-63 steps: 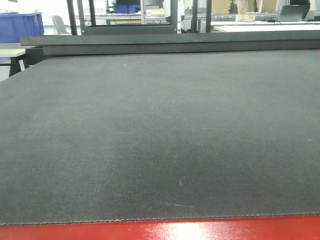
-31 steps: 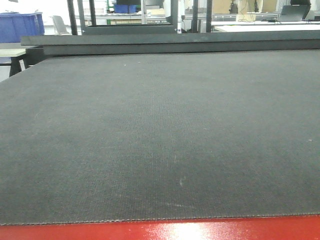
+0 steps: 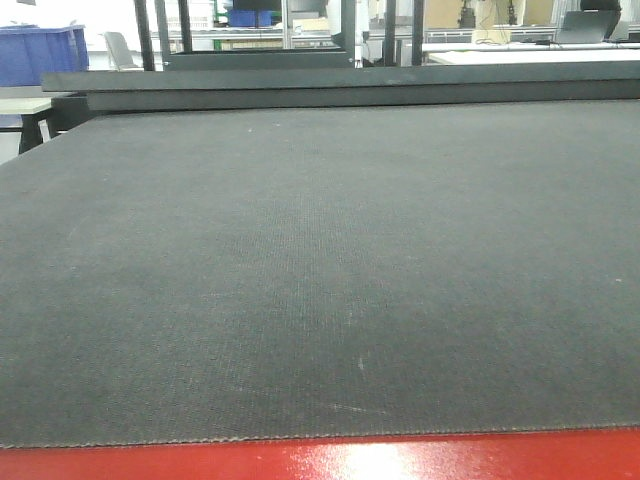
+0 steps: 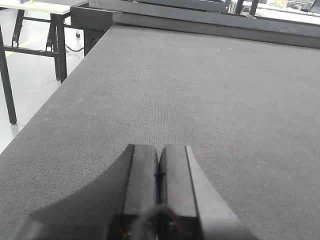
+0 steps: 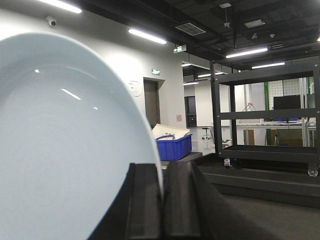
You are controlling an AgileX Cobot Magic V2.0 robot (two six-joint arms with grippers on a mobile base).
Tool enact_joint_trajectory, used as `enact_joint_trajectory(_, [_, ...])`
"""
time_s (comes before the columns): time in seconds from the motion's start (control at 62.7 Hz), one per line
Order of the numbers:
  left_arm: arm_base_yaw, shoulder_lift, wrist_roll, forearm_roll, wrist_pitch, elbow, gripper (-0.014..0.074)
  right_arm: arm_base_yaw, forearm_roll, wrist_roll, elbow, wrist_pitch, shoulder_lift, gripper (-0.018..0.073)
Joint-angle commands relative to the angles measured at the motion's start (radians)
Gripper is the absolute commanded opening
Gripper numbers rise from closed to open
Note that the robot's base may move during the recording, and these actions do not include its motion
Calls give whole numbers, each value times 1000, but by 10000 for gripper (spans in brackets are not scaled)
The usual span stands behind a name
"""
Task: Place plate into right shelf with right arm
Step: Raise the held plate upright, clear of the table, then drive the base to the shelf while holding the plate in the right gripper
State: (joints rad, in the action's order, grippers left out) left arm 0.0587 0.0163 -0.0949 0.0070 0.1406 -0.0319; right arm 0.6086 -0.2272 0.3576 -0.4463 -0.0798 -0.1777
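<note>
The right end effector (image 5: 161, 185) is pinching the pale plate (image 5: 65, 150) by its rim, clear of the worktop (image 3: 320, 250); the left end effector (image 4: 159, 170) is sitting closed and empty. A firm, steady grip seems advisable approaching the right shelf.

Dark grey woven mat (image 3: 320, 270) covers the bench (image 3: 320, 462), red bench edge showing along the near side. Black raised ledge (image 3: 340, 85) runs across the far end. Blue bin (image 3: 40, 52) far left, grey chair (image 3: 118, 48) just right of it, black upright posts (image 3: 160, 30) behind the ledge, laptop (image 3: 585, 25) far right
</note>
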Motion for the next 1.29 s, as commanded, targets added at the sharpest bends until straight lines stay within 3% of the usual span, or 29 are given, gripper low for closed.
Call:
enact_joint_trajectory(0.0, [2, 6, -6, 0, -90, -9, -47, -1, -9, -6, -28, -95, -12, 55])
enact_joint_trajectory(1.277, [2, 6, -6, 0, -90, -9, -47, -1, -9, -6, -28, -96, -11, 55])
